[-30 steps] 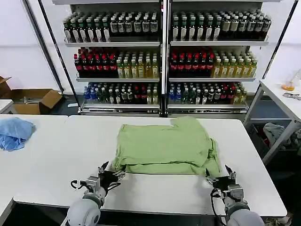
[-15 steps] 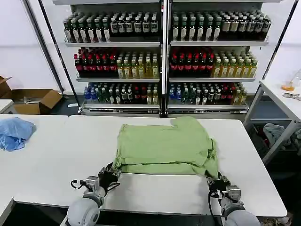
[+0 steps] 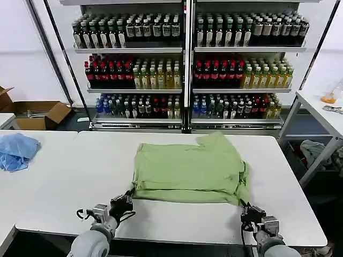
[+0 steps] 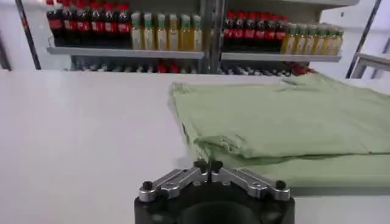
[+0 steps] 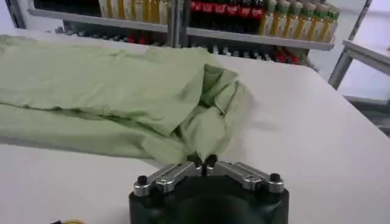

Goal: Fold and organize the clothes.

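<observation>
The clothes are one light green shirt (image 3: 187,168), lying folded flat on the white table (image 3: 69,176), with its near edge toward me. My left gripper (image 3: 124,202) sits low at the shirt's near-left corner. In the left wrist view its tips (image 4: 208,165) are closed, with a thin fold of the shirt's (image 4: 286,115) hem between them. My right gripper (image 3: 249,210) is at the near-right corner. In the right wrist view that gripper (image 5: 202,162) pinches a bunched corner of the shirt (image 5: 109,85).
A crumpled light blue cloth (image 3: 16,150) lies on the table at far left. Shelves of bottles (image 3: 185,69) stand behind the table, a cardboard box (image 3: 40,113) sits on the floor at back left, and another white table (image 3: 321,112) is at right.
Both grippers went from open to shut at the shirt's near corners and drew back toward me; the near edge of the shirt shifted slightly with them.
</observation>
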`<action>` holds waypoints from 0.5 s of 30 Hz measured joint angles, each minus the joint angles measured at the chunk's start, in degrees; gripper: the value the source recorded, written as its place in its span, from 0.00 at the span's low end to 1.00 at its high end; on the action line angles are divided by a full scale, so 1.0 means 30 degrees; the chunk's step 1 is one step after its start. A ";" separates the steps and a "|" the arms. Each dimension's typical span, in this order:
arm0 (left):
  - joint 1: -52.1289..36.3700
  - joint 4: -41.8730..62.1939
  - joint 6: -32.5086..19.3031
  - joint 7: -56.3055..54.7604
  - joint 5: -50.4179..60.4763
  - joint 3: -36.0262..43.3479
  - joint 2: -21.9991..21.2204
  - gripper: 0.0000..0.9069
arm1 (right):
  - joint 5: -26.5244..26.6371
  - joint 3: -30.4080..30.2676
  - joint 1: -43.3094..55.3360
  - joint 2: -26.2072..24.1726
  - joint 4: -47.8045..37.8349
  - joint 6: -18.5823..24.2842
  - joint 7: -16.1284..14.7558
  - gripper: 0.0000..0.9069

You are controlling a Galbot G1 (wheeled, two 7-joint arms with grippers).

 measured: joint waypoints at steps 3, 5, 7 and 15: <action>0.0505 -0.0396 -0.0004 0.0012 -0.0058 -0.0191 0.0072 0.02 | -0.0054 0.0307 -0.0565 -0.0251 0.0464 -0.0003 -0.0054 0.00; 0.0926 -0.0735 -0.0002 0.0013 -0.0062 -0.0313 0.0062 0.02 | -0.0136 0.0520 -0.1016 -0.0371 0.0807 0.0002 -0.0106 0.00; 0.1417 -0.1125 0.0007 0.0016 -0.0059 -0.0443 0.0057 0.02 | -0.0238 0.0731 -0.1506 -0.0464 0.1187 0.0010 -0.0163 0.00; 0.3681 -0.3189 0.0132 0.0021 0.0156 -0.1184 0.0357 0.02 | -0.0884 0.1774 -0.4048 -0.0981 0.2959 -0.0106 -0.0443 0.00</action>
